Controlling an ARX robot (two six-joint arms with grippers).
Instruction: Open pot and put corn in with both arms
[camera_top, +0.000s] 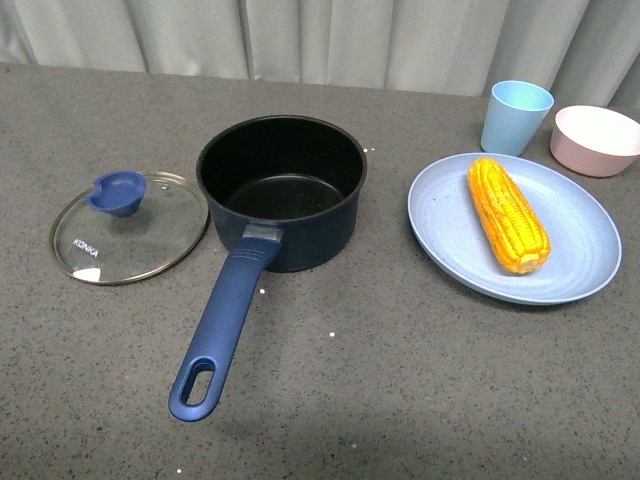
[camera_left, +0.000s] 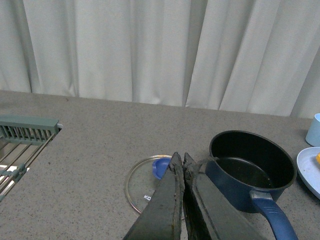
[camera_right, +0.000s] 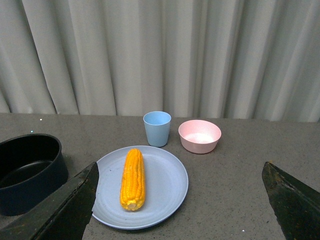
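Navy-blue outside and black within, the pot stands uncovered in the middle of the grey worktop, nearer the far edge, showing only its bare black bottom. Its long handle runs toward the near edge, slanting left. The glass lid lies flat just beside the pot, toward the left edge, knob up.

Toward the right edge a pale blue plate carries the corn. The cob lies flat, its long axis running from far edge to near edge and leaning slightly right, narrower end toward the far edge. A light blue cup and a pink bowl stand in the far right corner; what the cup holds is hidden.

The left gripper is held back on the near side, short of the lid, jaws pressed together on nothing. The right gripper is held back on the near side, short of the plate, jaws spread wide.
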